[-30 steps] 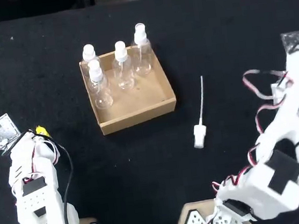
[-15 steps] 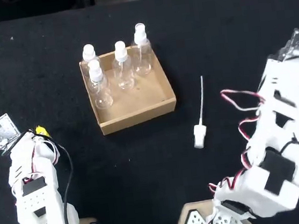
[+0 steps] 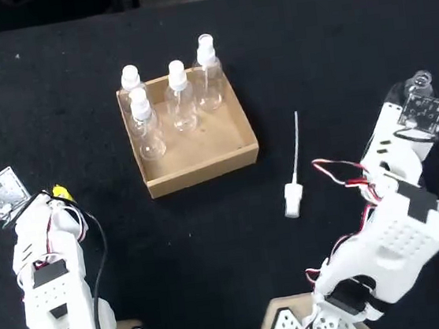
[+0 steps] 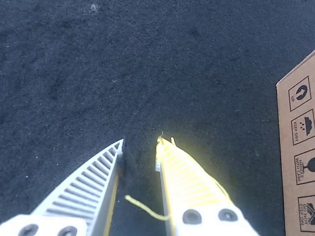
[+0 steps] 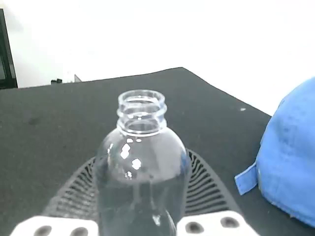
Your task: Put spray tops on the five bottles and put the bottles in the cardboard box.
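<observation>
Right hand (image 5: 141,160) of mine is closed around the lower body of the one uncapped bottle (image 5: 141,123), holding it upright near the right edge of the surface (image 3: 332,40). Its spray top (image 3: 292,199) lies flat toward the middle of the surface, between my right arm and the box (image 3: 204,170). Four capped bottles (image 3: 179,97) stand in the box's far and left parts. Left hand (image 4: 140,142) hangs narrowly parted and empty near the front left corner. The risk I see is slip. The plastic is smooth and round, so the bottle could tilt in my grip and the long tube would miss the narrow neck. Against a second ago, my right arm has turned and the bottle now shows at its tip. Box, spray top and left arm have not moved.
</observation>
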Available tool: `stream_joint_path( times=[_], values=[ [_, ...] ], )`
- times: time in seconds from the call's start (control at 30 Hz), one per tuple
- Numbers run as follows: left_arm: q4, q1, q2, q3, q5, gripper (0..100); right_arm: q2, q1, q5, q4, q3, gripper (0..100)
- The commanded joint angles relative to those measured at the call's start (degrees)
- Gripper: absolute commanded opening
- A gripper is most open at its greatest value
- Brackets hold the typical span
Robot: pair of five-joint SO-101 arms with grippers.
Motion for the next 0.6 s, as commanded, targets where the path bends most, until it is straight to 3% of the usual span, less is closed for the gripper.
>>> stream_joint_path(
  times=[0.0,0.13,0.33,0.57],
  values=[
    [-1.32,0.84,-0.88,-0.31,-0.70,9,0.66,0.53,-1.58,-2.20,0.04,1.1],
    [-1.32,0.84,-0.88,-0.31,-0.70,9,1.19,0.70,-3.87,-2.20,0.13,1.9],
    [-1.32,0.84,-0.88,-0.40,-0.70,9,0.92,0.00,-4.40,-2.64,3.12,14.9],
    [-1.32,0.84,-0.88,-0.48,-0.70,9,0.92,-0.79,-3.96,-2.64,3.03,15.5]
  ],
)
